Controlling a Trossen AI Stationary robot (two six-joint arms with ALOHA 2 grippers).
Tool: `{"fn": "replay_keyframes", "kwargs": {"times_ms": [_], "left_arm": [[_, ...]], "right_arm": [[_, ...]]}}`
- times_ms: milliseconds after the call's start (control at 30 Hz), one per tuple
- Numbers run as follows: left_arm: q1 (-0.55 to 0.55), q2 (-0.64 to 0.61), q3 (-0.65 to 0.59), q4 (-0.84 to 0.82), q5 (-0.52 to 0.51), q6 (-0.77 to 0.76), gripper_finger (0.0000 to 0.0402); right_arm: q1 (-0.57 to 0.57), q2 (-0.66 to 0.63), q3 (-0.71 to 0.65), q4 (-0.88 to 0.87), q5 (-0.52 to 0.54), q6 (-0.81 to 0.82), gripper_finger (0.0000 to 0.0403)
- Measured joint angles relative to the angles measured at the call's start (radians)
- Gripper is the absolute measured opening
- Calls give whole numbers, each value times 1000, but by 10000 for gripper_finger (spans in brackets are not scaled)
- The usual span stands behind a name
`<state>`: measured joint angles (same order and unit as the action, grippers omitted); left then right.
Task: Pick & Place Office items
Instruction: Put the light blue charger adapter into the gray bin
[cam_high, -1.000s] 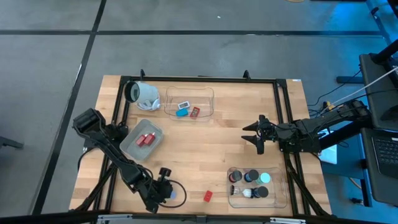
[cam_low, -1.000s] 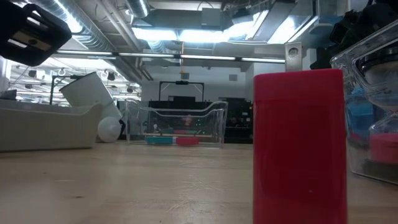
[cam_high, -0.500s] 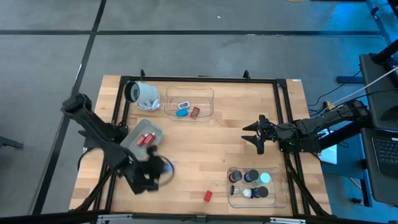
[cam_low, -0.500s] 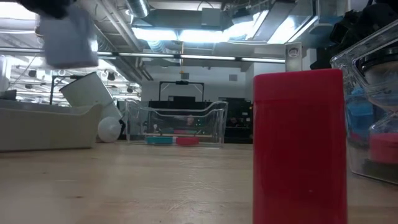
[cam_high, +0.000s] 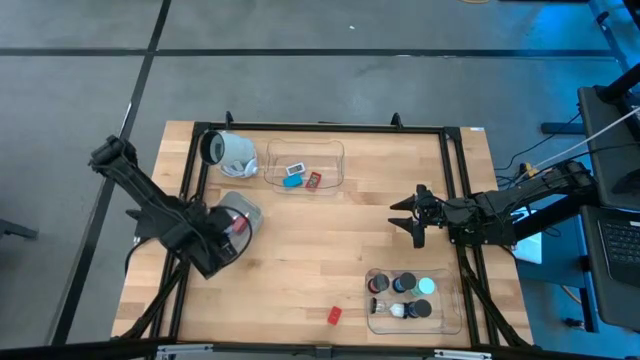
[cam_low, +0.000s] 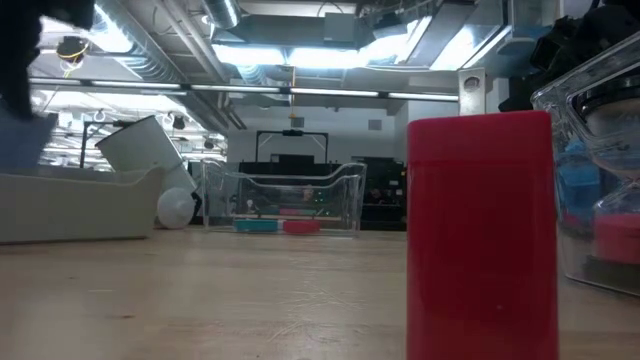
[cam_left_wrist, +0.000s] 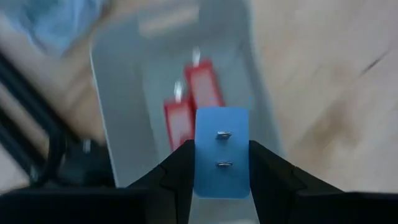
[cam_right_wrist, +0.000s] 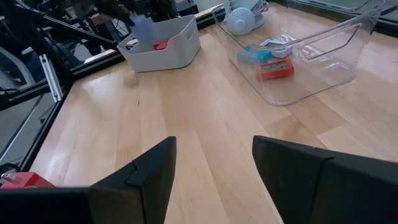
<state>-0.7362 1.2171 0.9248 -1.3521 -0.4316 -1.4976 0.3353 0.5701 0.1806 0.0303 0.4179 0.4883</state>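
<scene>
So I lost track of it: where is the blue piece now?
The left hand holds the blue piece just above the grey bin with two red blocks, at the table's left side.

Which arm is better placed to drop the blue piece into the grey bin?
Left. The left gripper is shut on the blue piece directly over the grey bin holding two red pieces. The right gripper hangs open across the table, holding nothing.

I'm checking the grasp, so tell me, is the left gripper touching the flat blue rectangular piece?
Touching. The left wrist view shows the left gripper with a dark finger pressed against each side edge of the flat blue rectangular piece, no gap visible, above the grey tray.
</scene>
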Motion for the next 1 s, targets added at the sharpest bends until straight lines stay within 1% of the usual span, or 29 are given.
{"fn": "replay_keyframes", "kwargs": {"times_ms": [133,267,333,467,533,733,867,1000], "left_arm": [[-1,1,-43,8,113,-12,117],[-1,2,-88,62,157,-11,117],[-1,2,-113,91,162,-11,117],[-1,2,-162,155,158,-11,134],[-1,2,-173,161,155,-9,137],[-1,2,-175,156,119,35,139],[-1,2,-175,154,145,54,145],[-1,2,-175,152,162,79,163]], "right_arm": [[0,0,0,0,0,0,215],[0,0,0,0,0,0,215],[0,0,0,0,0,0,215],[0,0,0,0,0,0,215],[0,0,0,0,0,0,215],[0,0,0,0,0,0,215],[0,0,0,0,0,0,215],[0,0,0,0,0,0,215]]}}
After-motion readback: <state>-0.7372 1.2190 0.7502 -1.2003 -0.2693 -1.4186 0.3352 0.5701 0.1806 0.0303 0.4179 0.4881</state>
